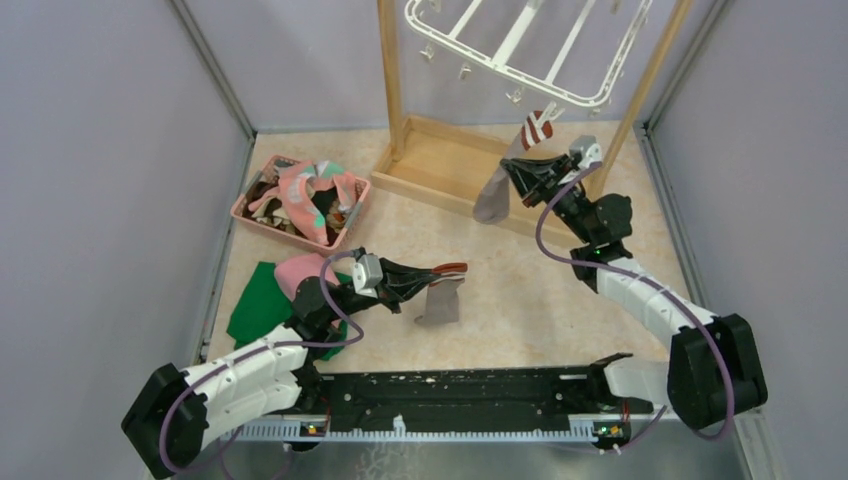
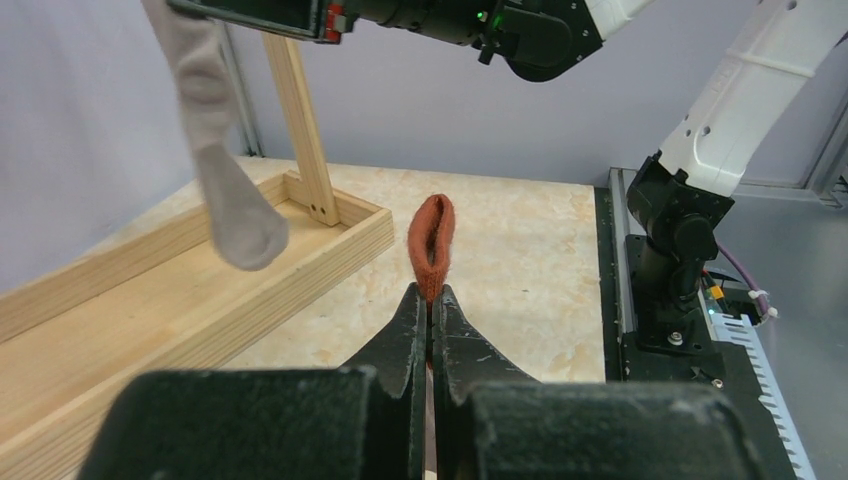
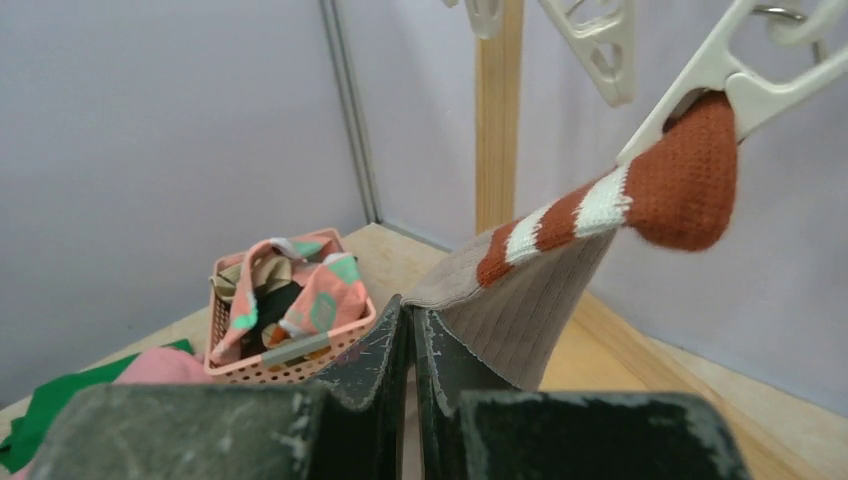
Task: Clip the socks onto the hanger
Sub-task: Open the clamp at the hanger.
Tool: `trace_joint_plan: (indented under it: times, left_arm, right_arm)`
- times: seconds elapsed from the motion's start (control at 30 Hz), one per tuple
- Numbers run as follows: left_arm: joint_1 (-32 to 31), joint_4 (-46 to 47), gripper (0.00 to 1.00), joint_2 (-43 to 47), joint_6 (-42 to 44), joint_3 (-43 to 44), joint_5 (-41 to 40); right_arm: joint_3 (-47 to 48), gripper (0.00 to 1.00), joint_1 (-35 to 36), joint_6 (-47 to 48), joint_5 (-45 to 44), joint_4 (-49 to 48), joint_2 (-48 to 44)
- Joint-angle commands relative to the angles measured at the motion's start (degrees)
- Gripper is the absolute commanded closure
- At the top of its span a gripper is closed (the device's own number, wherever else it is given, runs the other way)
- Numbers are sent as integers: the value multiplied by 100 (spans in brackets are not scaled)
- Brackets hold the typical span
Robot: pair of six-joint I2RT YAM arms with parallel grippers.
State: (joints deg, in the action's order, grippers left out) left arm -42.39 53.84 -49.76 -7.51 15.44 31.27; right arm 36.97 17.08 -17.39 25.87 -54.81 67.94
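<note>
The white hanger [image 1: 520, 45] hangs at the back inside the wooden stand. One of its clips [image 3: 735, 75] holds the red cuff of a grey-brown sock [image 3: 520, 300] with red-white stripes. That sock [image 1: 494, 195] droops over the stand's base. My right gripper [image 3: 412, 312] is shut on the sock's edge below the cuff, and the top view shows this gripper [image 1: 515, 172] beside it. My left gripper [image 2: 431, 296] is shut on the red cuff [image 2: 432, 240] of a second grey sock [image 1: 440, 300], held well above the table's middle.
A pink basket [image 1: 262, 218] at the back left holds several more socks, including a salmon pink one [image 1: 300, 190]. A green cloth [image 1: 258, 305] and a pink cloth [image 1: 300, 270] lie by the left arm. The wooden stand's base [image 1: 430, 170] and posts frame the hanger.
</note>
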Motion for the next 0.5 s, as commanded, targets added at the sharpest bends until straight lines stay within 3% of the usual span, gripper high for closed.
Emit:
trace_joint_plan:
  times: [0.0, 0.47]
  left_arm:
    - [18, 189, 100, 25, 2, 222, 58]
    - [12, 103, 100, 49, 51, 266, 13]
  right_arm:
    - [722, 97, 497, 222, -299, -228, 560]
    - [1269, 91, 777, 332, -348, -20, 977]
